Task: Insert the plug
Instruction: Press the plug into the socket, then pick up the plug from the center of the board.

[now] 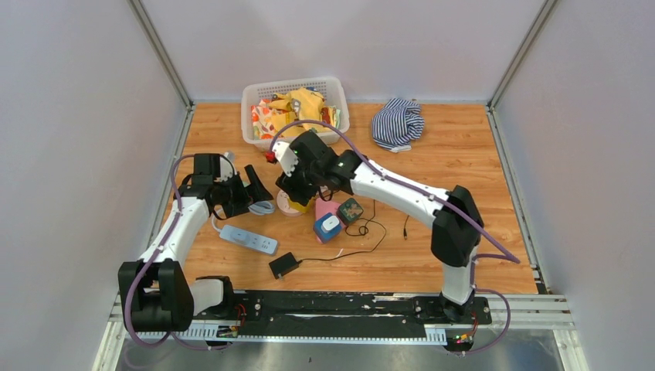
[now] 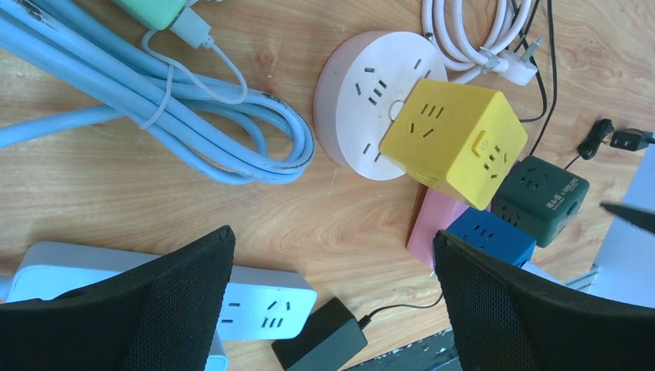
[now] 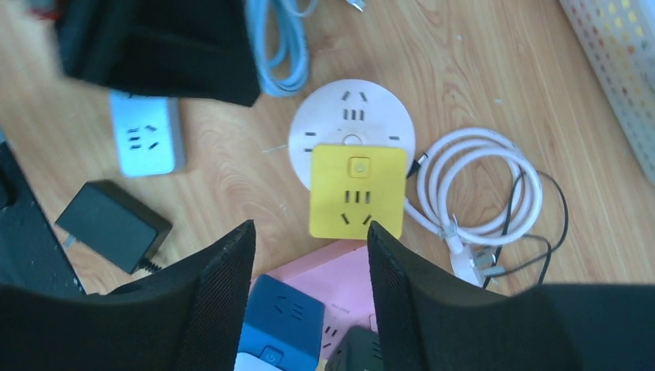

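One white plug [image 3: 473, 267] lies flat on the table [image 3: 479, 69] at the end of its coiled cable [image 3: 479, 182]. It sits just outboard of the right gripper [image 3: 309, 238], which is wide and empty above the yellow socket cube [image 3: 358, 191]. Right arm is nearer. Left gripper [image 2: 334, 236] is also wide and empty.

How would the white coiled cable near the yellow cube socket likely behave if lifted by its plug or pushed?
Lifted, the white cable would probably hang floppy: it lies in loose loops that look likely to sag or uncoil. Its plug looks small and rigid, so probably the firmer hold. Pushed, the loops would likely slide and deform on the wooden table.
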Available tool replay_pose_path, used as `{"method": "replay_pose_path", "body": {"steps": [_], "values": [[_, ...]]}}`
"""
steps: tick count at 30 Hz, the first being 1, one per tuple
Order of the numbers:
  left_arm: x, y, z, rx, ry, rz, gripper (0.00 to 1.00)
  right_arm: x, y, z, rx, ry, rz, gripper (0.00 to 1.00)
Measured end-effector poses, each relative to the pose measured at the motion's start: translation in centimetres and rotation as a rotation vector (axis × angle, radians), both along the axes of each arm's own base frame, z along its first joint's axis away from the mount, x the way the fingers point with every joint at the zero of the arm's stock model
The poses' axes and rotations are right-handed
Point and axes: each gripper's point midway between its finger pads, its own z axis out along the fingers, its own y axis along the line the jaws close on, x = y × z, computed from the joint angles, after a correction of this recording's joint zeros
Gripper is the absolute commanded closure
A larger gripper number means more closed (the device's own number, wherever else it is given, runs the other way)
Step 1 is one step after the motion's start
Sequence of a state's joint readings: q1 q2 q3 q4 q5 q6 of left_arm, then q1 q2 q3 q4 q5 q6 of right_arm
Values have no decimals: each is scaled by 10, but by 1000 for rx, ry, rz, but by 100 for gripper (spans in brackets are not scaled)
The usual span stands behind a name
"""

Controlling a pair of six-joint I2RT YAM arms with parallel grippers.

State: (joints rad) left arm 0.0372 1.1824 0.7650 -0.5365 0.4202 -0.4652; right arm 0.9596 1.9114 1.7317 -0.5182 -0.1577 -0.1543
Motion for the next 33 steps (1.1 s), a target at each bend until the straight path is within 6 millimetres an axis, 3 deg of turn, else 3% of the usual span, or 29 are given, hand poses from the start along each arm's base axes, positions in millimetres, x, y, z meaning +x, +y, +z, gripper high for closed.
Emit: {"method": "replay_pose_path", "body": {"steps": [3,6,12,16,19,25,29,33], "values": [[-1,0,0,-2,4,-1,0,-19,-6,3,39,-34,113,42],[-1,-1,0,-5,5,-2,0,-44,-4,-9,57,-58,263,39],[-1,0,0,1,2,4,0,-103,9,-44,46,-104,587,36],[0,5,4,23,-18,22,0,-131,25,-52,55,-144,724,36],[0,9,3,46,-16,39,1,-141,33,-61,52,-156,770,36],[0,22,-2,101,13,111,6,-141,40,-73,35,-174,788,37],[7,37,0,141,24,226,10,-146,46,-63,64,-218,793,38],[20,51,14,164,0,358,20,-156,37,-47,112,-262,783,38]]}}
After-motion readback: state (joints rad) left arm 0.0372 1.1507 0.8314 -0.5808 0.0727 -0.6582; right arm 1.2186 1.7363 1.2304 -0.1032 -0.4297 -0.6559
